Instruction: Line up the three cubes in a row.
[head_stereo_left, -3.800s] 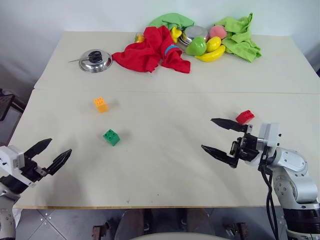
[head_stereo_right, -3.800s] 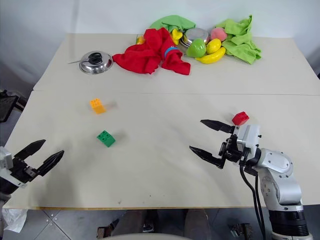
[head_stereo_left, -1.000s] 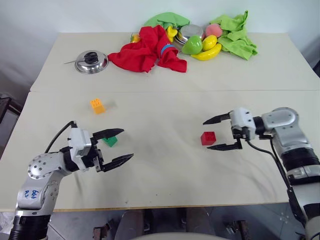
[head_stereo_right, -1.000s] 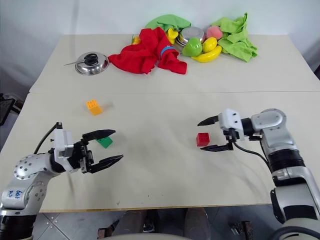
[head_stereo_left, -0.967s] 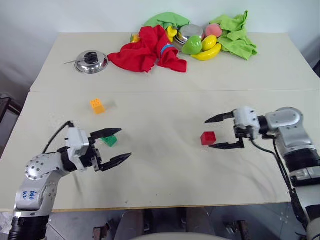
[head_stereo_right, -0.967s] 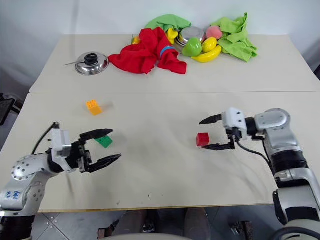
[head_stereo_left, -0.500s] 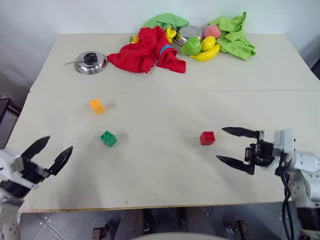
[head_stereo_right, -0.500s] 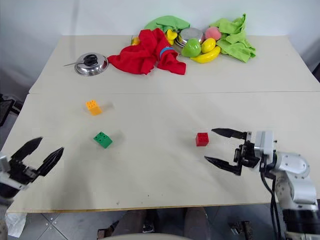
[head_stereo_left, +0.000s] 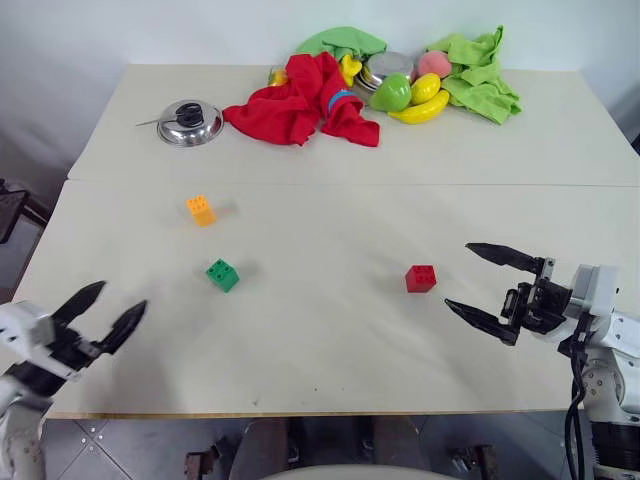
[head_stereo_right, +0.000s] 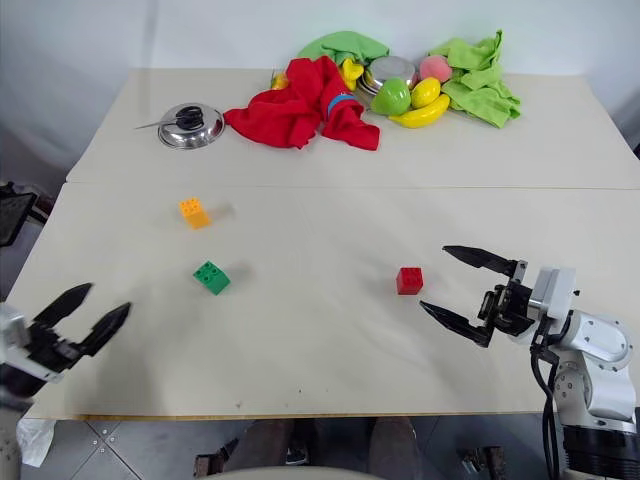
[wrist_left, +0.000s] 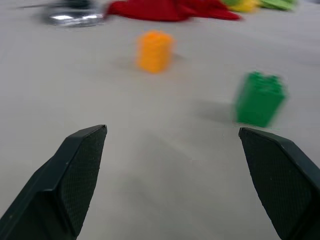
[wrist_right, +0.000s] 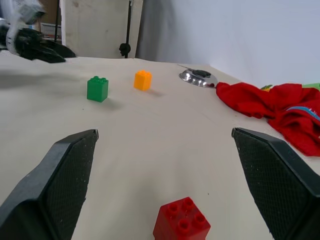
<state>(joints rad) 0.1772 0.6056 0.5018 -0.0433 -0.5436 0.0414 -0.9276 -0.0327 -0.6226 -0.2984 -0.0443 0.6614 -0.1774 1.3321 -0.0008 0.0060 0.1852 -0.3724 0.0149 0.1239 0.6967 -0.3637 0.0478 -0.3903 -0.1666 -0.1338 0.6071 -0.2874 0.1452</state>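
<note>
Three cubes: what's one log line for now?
cubes: orange, green, red apart, unaligned | left gripper: open | right gripper: open

No readable text, label, brand, number or sign appears on anything here.

Steel bowl: largely covered by the toy fruit and cloths around it.
Small yellow item: mostly behind the crumpled red cloth; identity unclear.
Green studded plastic cube: blurred in the left wrist view.
</note>
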